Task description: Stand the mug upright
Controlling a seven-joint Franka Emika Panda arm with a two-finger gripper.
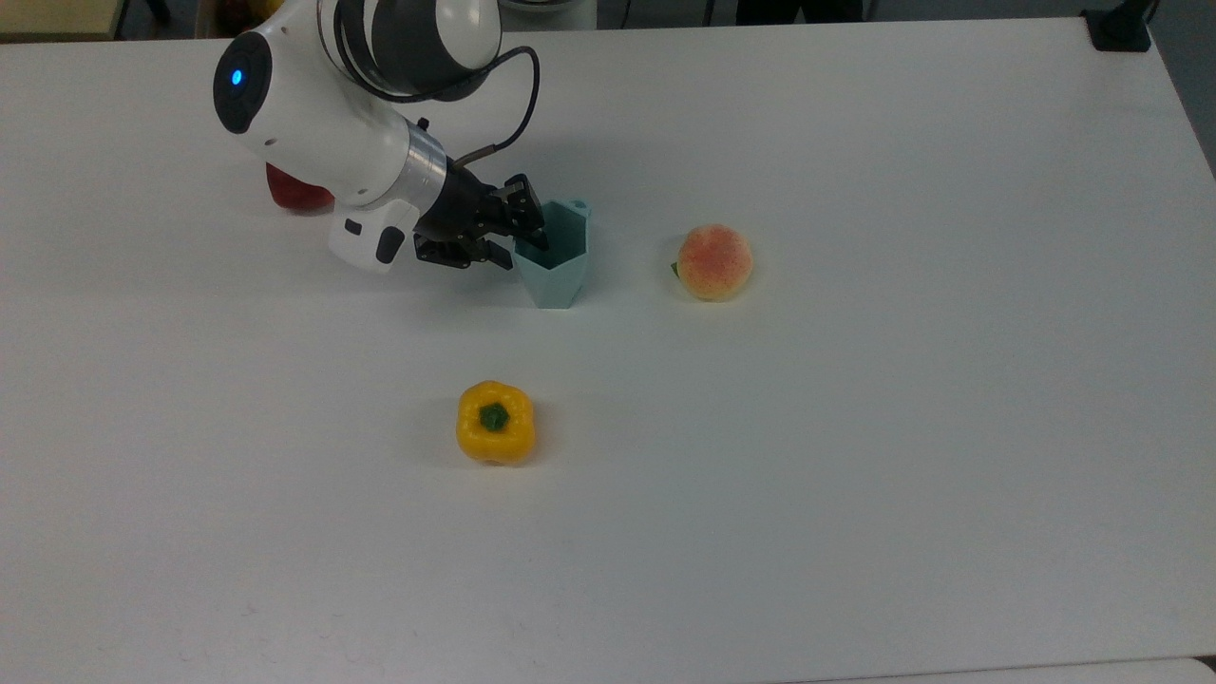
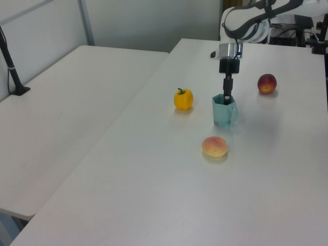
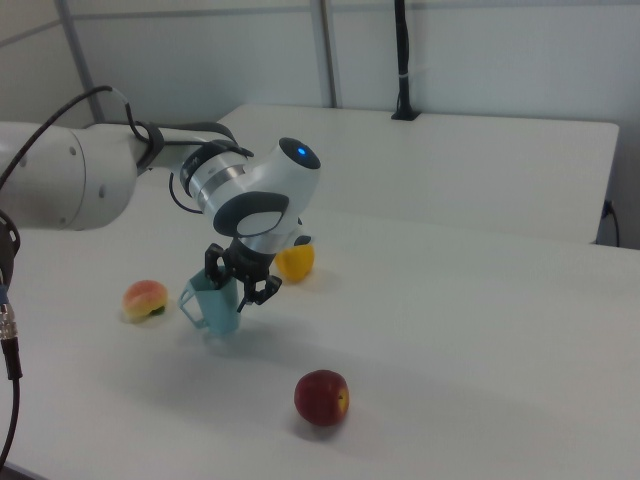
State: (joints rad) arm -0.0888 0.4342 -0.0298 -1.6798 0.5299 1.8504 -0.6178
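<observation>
Most of the job looks done: the mug (image 1: 559, 256) stands upright, upper left of centre in the top view, gripper (image 1: 518, 242) fingers opening at its rim; release is under way

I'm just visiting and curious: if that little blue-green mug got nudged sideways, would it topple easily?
Probably fairly easily. The mug tapers to a base narrower than its rim, so it stands on a small footprint. It looks stiff, keeping its faceted shape with the gripper at its rim. On its side, the flat facets would likely limit rolling.
</observation>
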